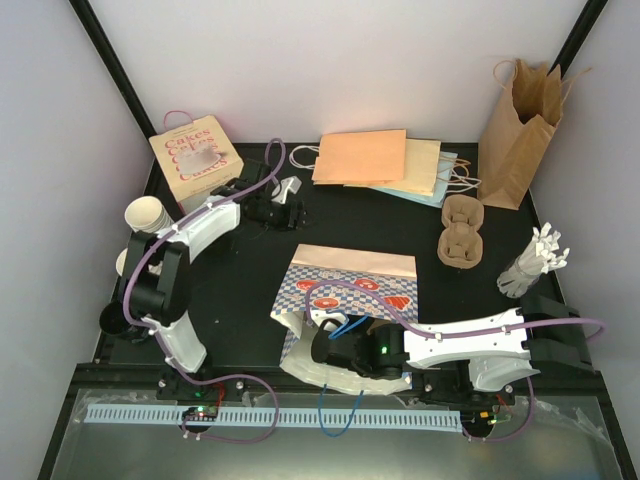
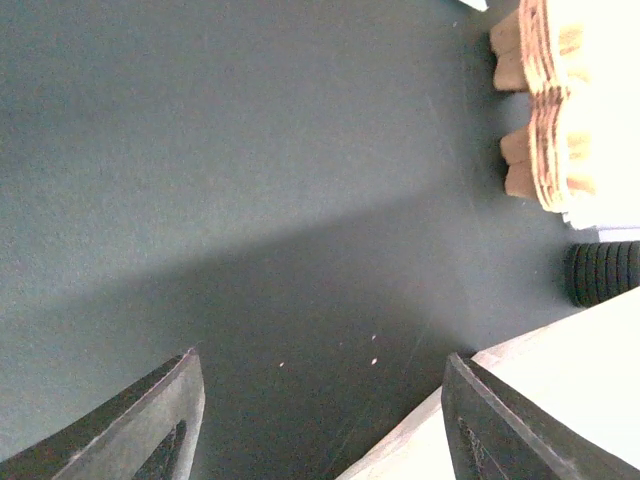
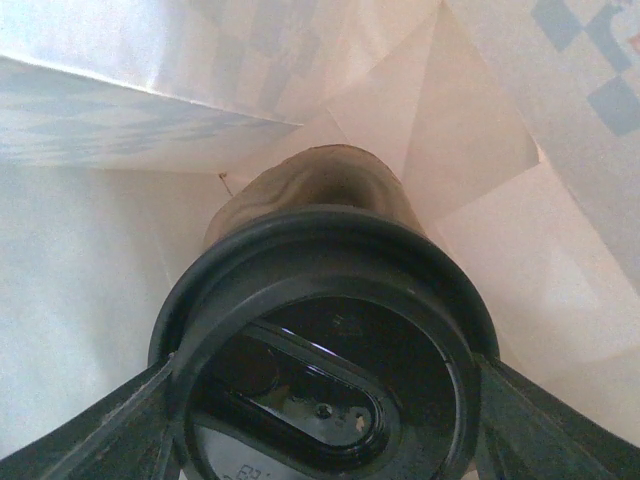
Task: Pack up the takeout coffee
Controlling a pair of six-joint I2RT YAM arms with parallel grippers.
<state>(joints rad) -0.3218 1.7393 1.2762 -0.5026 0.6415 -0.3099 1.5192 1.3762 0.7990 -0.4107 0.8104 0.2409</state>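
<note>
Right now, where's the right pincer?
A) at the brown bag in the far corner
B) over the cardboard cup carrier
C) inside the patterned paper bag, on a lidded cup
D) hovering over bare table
C: in the right wrist view the right pincer flanks the lidded cup, with the paper walls of the patterned bag all round, and the top view shows that arm reaching into the bag.

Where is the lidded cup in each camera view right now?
Top external: hidden from view inside the patterned bag, where the right tool reaches in.
Left wrist: not in it; mostly table.
Right wrist: the lidded cup fills the centre, black lid toward the camera, held between the fingers.
Shared landmark: the patterned bag, mid-table from above, paper walls around the cup at the right wrist.
</note>
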